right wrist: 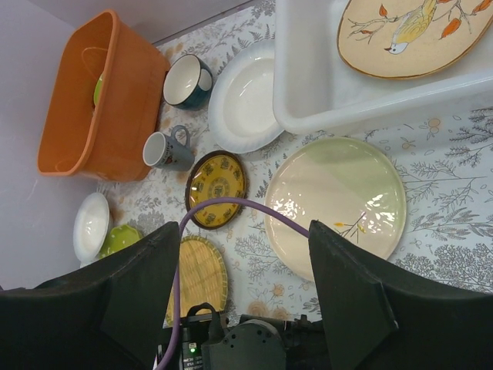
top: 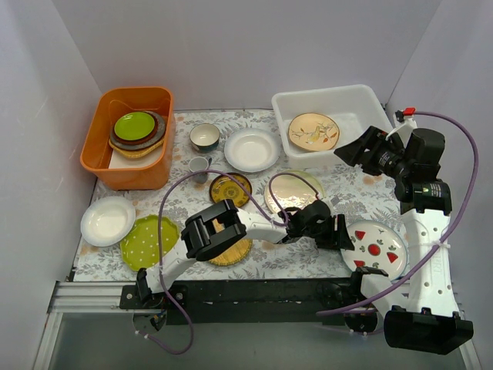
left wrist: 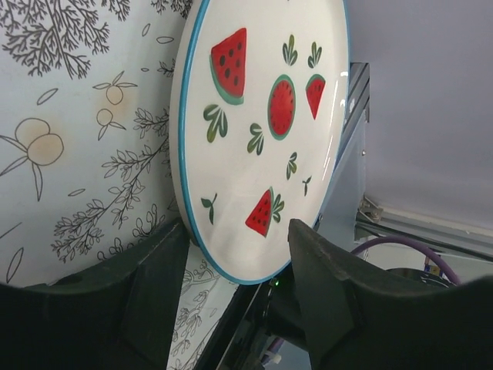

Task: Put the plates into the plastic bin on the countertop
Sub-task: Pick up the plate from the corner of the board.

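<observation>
At the near right edge of the countertop [top: 293, 258], the left gripper [top: 343, 233] reaches in low to a white plate painted with red fruit [top: 377, 248], which lies flat on the leaf-print cloth. In the left wrist view its two fingers [left wrist: 154, 277] stand either side of the plate's blue rim. One is against the outer edge, the other sits over the glazed face, and the rim is not pinched yet.

The right gripper [right wrist: 243, 239] hangs with jaws spread and empty beside the near corner of the plastic bin [top: 358, 96], at the far right. One bird-painted plate [top: 313, 132] already lies inside the bin.

To do this pick well, get the lower finger properly under the lip before you squeeze, since a glossy rim will likely slide out of a shallow bite. Lift slowly, and expect the free side to sag. Keep the plate tilted only slightly as you carry it.

The route to the bin passes the right arm and crosses the sprig-painted cream plate [top: 293, 191], so draw the right arm clear first. Lower the plate inside the bin's walls before you release it.
</observation>
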